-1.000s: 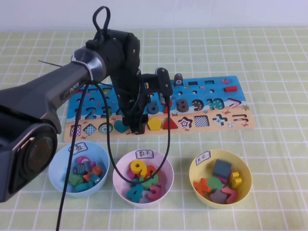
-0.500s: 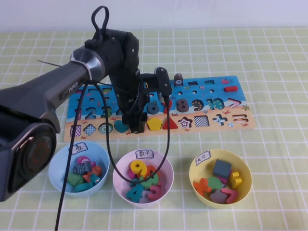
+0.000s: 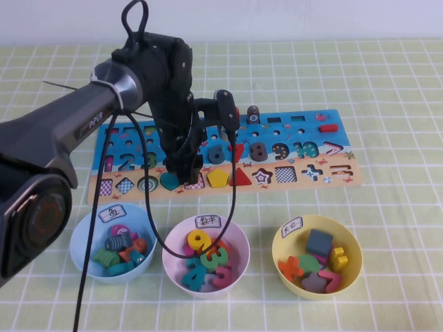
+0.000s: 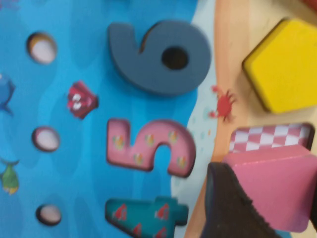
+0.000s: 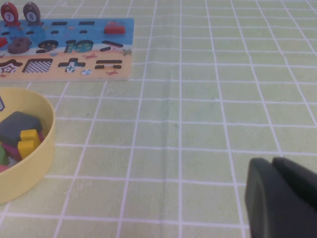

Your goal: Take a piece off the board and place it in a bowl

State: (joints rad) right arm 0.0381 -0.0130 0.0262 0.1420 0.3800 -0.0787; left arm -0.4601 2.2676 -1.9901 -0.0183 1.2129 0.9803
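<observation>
Left gripper (image 3: 185, 174) over board (image 3: 291, 128): fingers (image 4: 233, 208) clamp pink piece (image 4: 277, 186), tilted over its slot. Risk: slips en route to yellow bowl (image 3: 351, 277). Right gripper (image 5: 285, 198) parked over bench, fingers pressed together.

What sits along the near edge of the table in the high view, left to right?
Light blue bowl → pale pink bowl → pale yellow bowl. Behind them lies the board, where the left tool is down on the pink piece; the right tool sits off the right.
</observation>
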